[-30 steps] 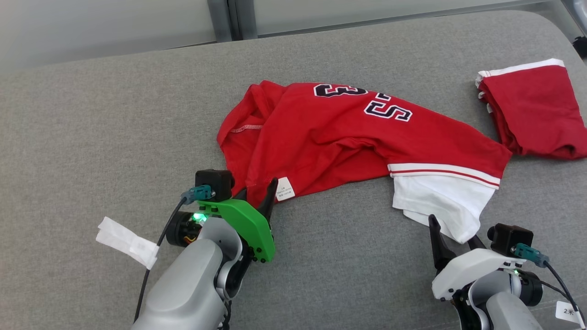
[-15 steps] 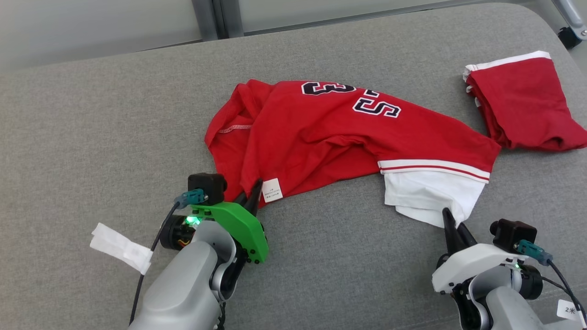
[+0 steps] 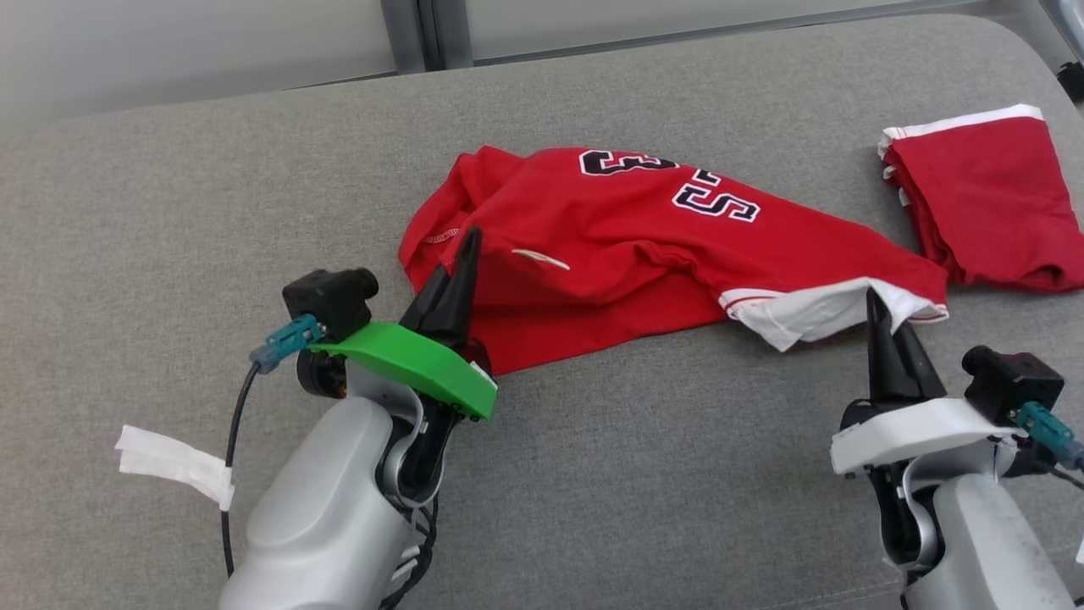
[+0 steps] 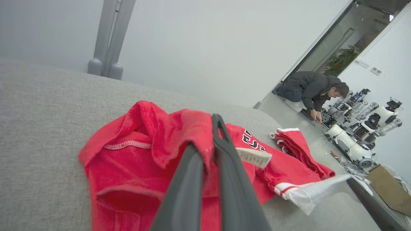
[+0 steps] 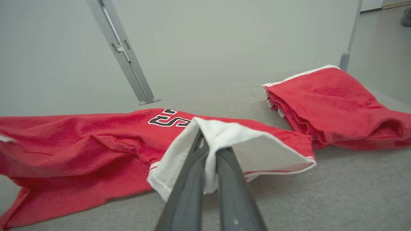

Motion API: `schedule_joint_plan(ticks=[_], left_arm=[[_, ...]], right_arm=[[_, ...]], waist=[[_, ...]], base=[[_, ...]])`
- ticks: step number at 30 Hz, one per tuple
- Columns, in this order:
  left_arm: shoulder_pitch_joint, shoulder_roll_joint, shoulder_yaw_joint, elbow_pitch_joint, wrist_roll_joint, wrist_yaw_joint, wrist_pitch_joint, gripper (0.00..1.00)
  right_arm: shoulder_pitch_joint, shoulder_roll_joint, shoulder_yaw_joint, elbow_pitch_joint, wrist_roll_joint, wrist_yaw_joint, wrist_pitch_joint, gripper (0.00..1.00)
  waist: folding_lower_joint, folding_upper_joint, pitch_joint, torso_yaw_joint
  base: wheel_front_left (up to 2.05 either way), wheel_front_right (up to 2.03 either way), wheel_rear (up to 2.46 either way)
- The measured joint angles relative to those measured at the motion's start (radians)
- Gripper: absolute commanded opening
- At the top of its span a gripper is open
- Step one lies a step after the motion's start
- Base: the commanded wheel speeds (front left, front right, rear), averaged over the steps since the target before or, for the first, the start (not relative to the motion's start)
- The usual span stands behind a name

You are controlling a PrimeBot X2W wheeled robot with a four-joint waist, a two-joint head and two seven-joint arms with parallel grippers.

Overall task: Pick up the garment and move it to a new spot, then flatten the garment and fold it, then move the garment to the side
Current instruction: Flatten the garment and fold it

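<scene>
Pickup step: left gripper (image 3: 467, 241) pinches shirt (image 3: 644, 237), right gripper (image 3: 874, 301) pinches white sleeve (image 3: 813, 309); shirt sags between them, lift evenly next.

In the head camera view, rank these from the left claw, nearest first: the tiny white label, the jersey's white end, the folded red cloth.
From the left gripper, shut on the crumpled red jersey:
1. The small white label, just right of it.
2. The jersey's white fabric end, farther right, pinched by the right gripper.
3. The folded red cloth with white trim, far right.
</scene>
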Motion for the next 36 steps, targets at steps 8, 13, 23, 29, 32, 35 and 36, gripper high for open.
schedule_joint_plan(ticks=[8,13,23,29,32,35,36], left_arm=[[-0.07,0.048,0.056,-0.177,-0.084,-0.011,0.019,0.0],[-0.191,0.127,0.117,-0.251,-0.144,-0.011,0.086,0.0],[-0.382,0.227,0.208,-0.295,-0.206,-0.001,0.189,0.0],[-0.445,0.234,0.246,-0.28,-0.233,0.013,0.194,0.0],[-0.455,0.233,0.256,-0.264,-0.238,0.021,0.188,0.0],[-0.451,0.229,0.258,-0.253,-0.249,0.021,0.189,0.0],[-0.447,0.224,0.264,-0.249,-0.261,0.021,0.188,0.0]], right_arm=[[-0.126,-0.093,0.044,-0.203,-0.002,0.0,0.083,0.0],[-0.311,-0.154,0.104,-0.289,0.04,0.0,0.183,0.0],[-0.68,-0.208,0.126,-0.251,0.12,0.0,0.274,0.0],[-0.818,-0.207,0.102,-0.154,0.133,0.0,0.277,0.0],[-0.849,-0.199,0.109,-0.11,0.137,0.0,0.289,0.0],[-0.857,-0.19,0.129,-0.076,0.147,0.0,0.301,0.0],[-0.861,-0.189,0.132,-0.068,0.151,0.0,0.302,0.0]], waist=[[0.0,0.0,-0.004,-0.01],[0.0,0.0,-0.002,-0.029],[0.0,0.0,0.009,-0.043],[0.0,0.0,-0.003,-0.031],[0.0,0.0,-0.011,-0.023],[0.0,0.0,-0.012,-0.017],[0.0,-0.0001,-0.01,-0.016]], base=[[0.0,0.0,0.0],[0.0,0.0,0.0],[0.0,0.0,0.0],[0.0,0.0,0.0],[0.0,0.0,0.0],[0.0,0.0,0.0],[0.0,0.0,0.0]])
